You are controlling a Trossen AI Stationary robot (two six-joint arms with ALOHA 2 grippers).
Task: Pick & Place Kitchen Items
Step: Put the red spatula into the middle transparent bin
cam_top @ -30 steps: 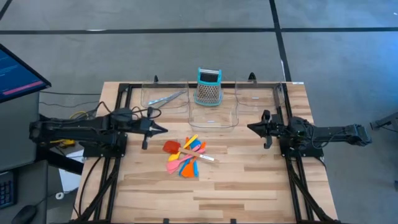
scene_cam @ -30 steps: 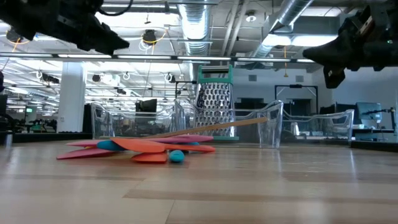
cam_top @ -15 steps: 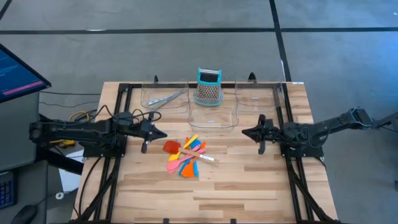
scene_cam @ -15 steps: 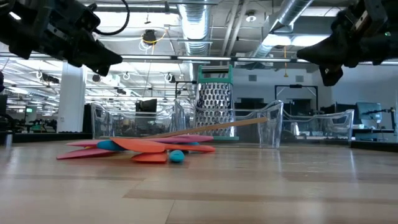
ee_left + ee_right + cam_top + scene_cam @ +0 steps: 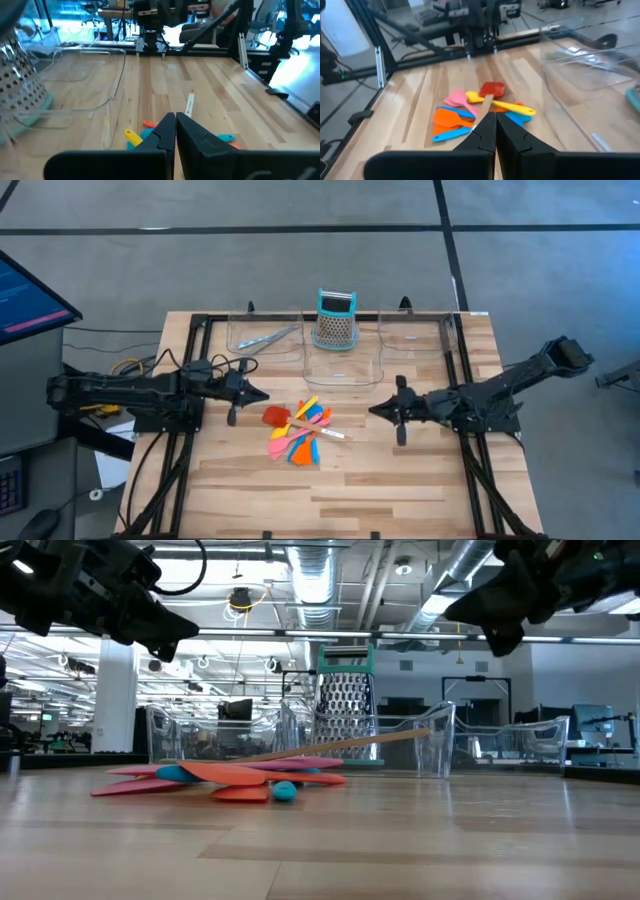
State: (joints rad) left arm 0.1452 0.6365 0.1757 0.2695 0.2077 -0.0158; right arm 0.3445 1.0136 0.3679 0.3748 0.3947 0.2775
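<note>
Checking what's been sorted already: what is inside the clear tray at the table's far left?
The far-left clear tray holds only the silvery metal tongs, lying diagonally. The coloured utensils are heaped on the table. Nothing seems hidden under the tongs.

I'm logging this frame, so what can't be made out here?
- Utensil pile: high view too small to count overlapping pieces; low view shows them edge-on.
- Tongs: in high view and, blurred, in right wrist view, behind clear tray wall; low view hides them.
- Grater: cut off by left wrist view's edge.

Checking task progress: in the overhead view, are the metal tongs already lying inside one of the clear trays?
Yes, the metal tongs lie inside the left clear tray at the table's far edge, apart from the coloured utensil pile.
</note>
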